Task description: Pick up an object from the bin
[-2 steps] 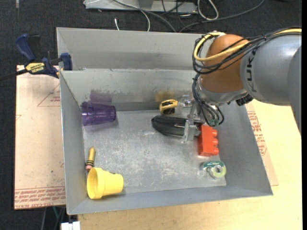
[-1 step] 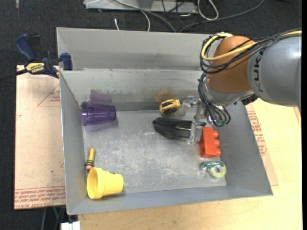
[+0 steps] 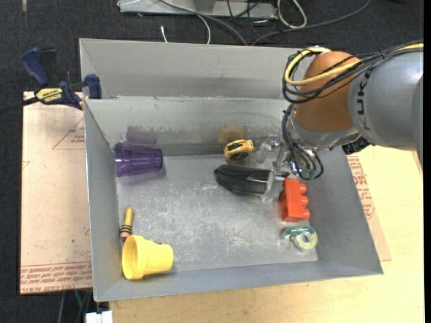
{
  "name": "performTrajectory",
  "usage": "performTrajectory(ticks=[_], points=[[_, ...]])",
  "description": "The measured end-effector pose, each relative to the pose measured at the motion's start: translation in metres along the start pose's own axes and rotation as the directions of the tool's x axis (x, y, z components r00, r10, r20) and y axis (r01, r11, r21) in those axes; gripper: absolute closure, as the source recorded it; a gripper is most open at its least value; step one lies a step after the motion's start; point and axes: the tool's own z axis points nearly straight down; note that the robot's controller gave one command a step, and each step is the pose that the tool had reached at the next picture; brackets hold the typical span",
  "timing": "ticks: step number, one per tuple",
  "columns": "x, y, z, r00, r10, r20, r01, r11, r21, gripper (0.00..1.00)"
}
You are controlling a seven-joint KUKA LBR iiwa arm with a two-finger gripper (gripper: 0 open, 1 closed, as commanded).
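Observation:
My gripper (image 3: 272,171) is low in the right half of the bin, open. Its fingers stand on either side of the right end of a black oval thing (image 3: 237,179) that lies flat on the floor. A red-orange block (image 3: 294,200) lies just right of and below the gripper, close to the near finger. A small yellow tape measure (image 3: 238,149) rests by the back wall, just left of the far finger.
A green-and-white ring-shaped thing (image 3: 300,238) lies near the front right corner. A purple cup (image 3: 138,160) lies on its side at the back left. A yellow cup (image 3: 146,257) and a yellow crayon (image 3: 126,223) lie at the front left.

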Motion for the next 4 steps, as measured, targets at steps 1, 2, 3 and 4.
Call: performTrajectory(ticks=[1, 2, 3, 4], points=[[-0.006, -0.006, 0.051, 0.983, 0.185, 0.003, -0.185, 0.983, 0.0, 0.0], [-0.005, -0.008, 0.048, 0.94, 0.34, 0.009, -0.34, 0.941, -0.006, 1.0], [-0.005, -0.008, 0.048, 0.941, 0.339, 0.009, -0.339, 0.941, -0.006, 1.0], [-0.003, -0.008, 0.038, 0.941, 0.339, 0.006, -0.339, 0.941, -0.005, 1.0]])
